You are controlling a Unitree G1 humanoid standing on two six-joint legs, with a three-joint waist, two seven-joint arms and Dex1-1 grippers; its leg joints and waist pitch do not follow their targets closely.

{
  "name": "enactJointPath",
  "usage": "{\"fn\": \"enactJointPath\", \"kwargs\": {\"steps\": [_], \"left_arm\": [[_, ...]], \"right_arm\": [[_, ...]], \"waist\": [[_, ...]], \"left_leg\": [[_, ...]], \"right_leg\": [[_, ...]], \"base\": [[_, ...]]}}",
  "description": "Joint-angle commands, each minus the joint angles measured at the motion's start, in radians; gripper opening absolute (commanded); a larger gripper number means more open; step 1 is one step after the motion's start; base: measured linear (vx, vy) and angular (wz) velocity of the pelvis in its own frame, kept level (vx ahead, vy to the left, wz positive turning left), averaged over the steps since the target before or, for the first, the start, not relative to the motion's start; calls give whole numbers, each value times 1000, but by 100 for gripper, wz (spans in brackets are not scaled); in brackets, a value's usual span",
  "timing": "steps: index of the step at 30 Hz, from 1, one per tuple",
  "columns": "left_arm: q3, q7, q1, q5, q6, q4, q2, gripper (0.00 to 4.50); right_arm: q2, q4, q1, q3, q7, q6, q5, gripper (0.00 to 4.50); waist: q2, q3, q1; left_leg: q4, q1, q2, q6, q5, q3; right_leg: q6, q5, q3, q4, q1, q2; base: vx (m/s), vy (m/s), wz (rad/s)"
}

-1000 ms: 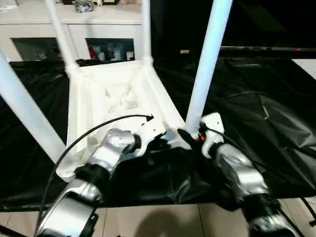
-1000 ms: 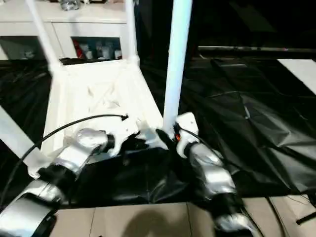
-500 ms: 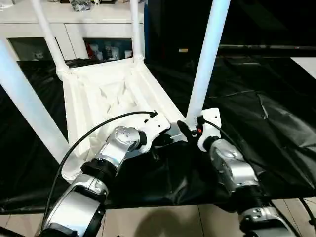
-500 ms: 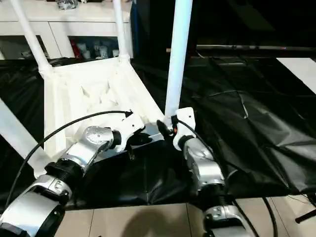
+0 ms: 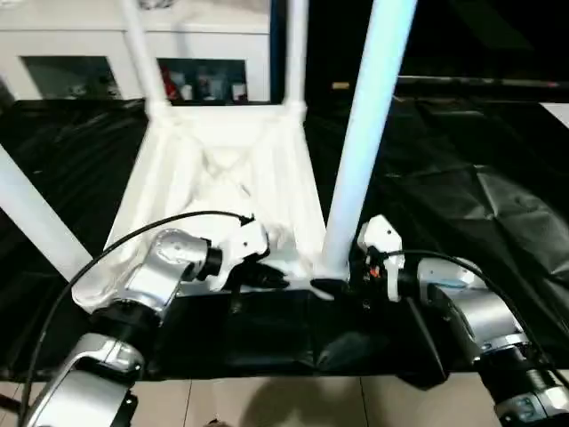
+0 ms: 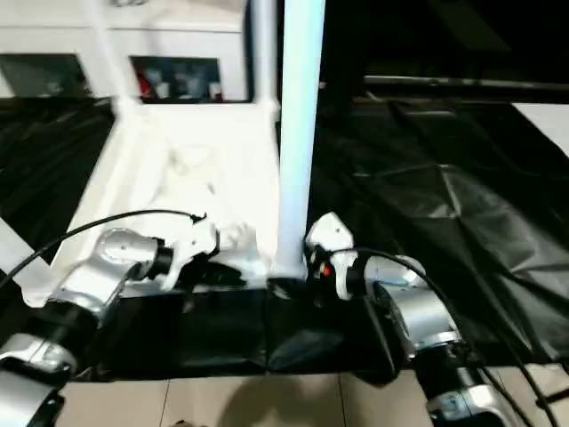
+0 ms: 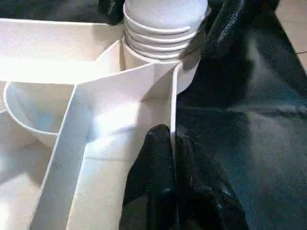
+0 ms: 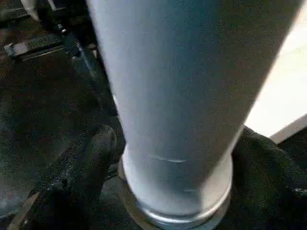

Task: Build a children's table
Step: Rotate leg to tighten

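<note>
The children's table lies upside down: its white ribbed top [image 5: 222, 169] rests on the black drape with legs standing up from the corner sockets. The near right leg [image 5: 364, 133] stands in its socket with several threads [image 7: 163, 28] showing above the rim. My right gripper [image 5: 333, 286] is open, one finger [image 8: 86, 163] on either side of that leg's base. My left gripper [image 7: 170, 143] is shut on the top's thin edge wall, just beside the same socket. Other legs rise at the far left [image 5: 142, 44], far right [image 5: 296, 44] and near left [image 5: 36, 222].
The black-draped work table [image 5: 480, 178] spreads to the right, creased and bare. A white cabinet [image 5: 89, 53] with shelves stands behind. The tiled floor [image 5: 267, 400] shows past the front edge. A black cable [image 5: 133, 240] loops over my left forearm.
The camera has shifted. My right gripper's fingers have spread wider around the base of the near right leg. The left gripper stays shut on the edge wall.
</note>
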Motion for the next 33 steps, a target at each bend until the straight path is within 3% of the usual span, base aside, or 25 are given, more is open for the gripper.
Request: {"fn": "enactJointPath", "kwargs": {"steps": [1, 5, 8, 11, 14, 21, 24, 27, 33], "left_arm": [[17, -9, 13, -62, -1, -15, -11, 0], [28, 2, 18, -60, 8, -26, -12, 0], [32, 7, 20, -58, 9, -29, -14, 0], [31, 4, 23, -63, 10, -35, -13, 0], [31, 3, 24, -66, 8, -32, -11, 0], [36, 43, 19, -53, 17, -13, -17, 0], [48, 163, -3, -26, 35, 35, -67, 0], [40, 273, -20, 7, 38, 79, -127, 0], [26, 484, -77, 53, 53, 187, -252, 0]], "right_arm": [[-13, -11, 8, 14, 16, 6, -5, 380], [-11, 10, -2, 23, 23, 6, -13, 355], [-13, 7, -5, 25, 23, 16, -9, 318], [-12, 2, -6, 20, 19, 22, -7, 310], [-11, -3, -6, 20, 17, 26, -5, 286], [14, 33, -8, 13, -17, 10, -10, 279], [99, 111, -13, -45, -201, -6, -22, 277], [174, 141, -2, -72, -347, -9, -36, 277], [339, 223, -44, -146, -682, 4, -63, 277]], "waist": [[-18, -51, 1], [-20, -51, -1], [-21, -52, -1], [-24, -54, -1], [-24, -53, -2], [-23, -52, -1], [-22, -49, -8], [-24, -46, -21], [-20, -44, -32]], "left_leg": [[-57, 14, 40, 65, -227, -11], [-59, 16, 40, 42, -239, -14], [-56, 16, 39, 49, -214, -12], [-53, 14, 38, 61, -192, -11], [-53, 14, 38, 64, -192, -11], [-53, 14, 37, 56, -205, -12], [-57, 15, 36, 36, -234, -14], [-64, 20, 32, -8, -304, -20], [-66, 23, 29, -6, -334, -22]], "right_leg": [[-226, -201, 31, -64, 41, -47], [-207, -229, 33, -67, 40, -48], [-216, -180, 33, -62, 42, -46], [-222, -158, 32, -59, 44, -47], [-221, -167, 32, -60, 44, -46], [-218, -187, 32, -61, 42, -47], [-210, -236, 33, -67, 38, -47], [-160, -377, 33, -82, 37, -48], [-129, -440, 34, -95, 28, -47]], "base": [[0, 0, 0], [0, 0, 0], [0, 0, 0], [0, 0, 0], [0, 0, 0], [0, 0, 0], [0, 0, 0], [0, 0, 0], [0, 0, 0]]}}
